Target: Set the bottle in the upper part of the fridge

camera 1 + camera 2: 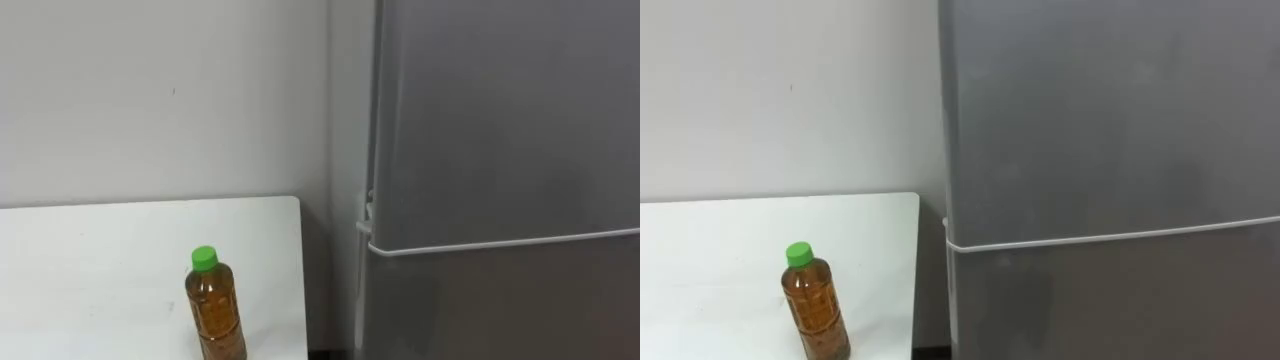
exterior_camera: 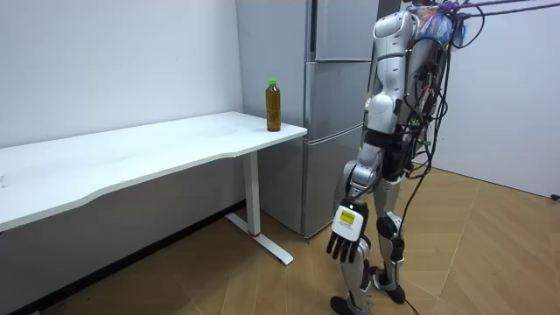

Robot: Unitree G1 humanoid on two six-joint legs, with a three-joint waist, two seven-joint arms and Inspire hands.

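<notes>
Wall: a plain pale wall (image 1: pixel 150 100) stands behind everything on the left.
Tabletop: a white tabletop (image 1: pixel 100 260) sits against that wall. Its right edge stops just beside the fridge, with a thin dark gap between them.
Bottle: the bottle (image 1: pixel 215 310) stands up straight on the tabletop, near the right corner. It holds brown drink. No hand touches it.
Cap: a green cap (image 1: pixel 204 259) is on top of the bottle.
Fridge: a tall grey fridge (image 1: pixel 500 130) stands to the right of the tabletop. It is well apart from the bottle.
Upper door: the big top door (image 1: pixel 1110 110) is closed flat.
Lower door: the door below (image 1: pixel 1110 300) is closed too. A thin white line (image 1: pixel 500 243) runs across between the two doors.
Robot: in the room view the robot stands upright on the wooden floor (image 2: pixel 490 254), in front of the fridge and a little away from it. It faces the fridge and the end of the tabletop.
Left arm: it hangs straight down by the robot's side, on the side nearer the camera.
Left hand: the left hand (image 2: pixel 348 238) hangs low, beside the leg. Its fingers point down and look loose. It holds nothing and is far from the bottle.
</notes>
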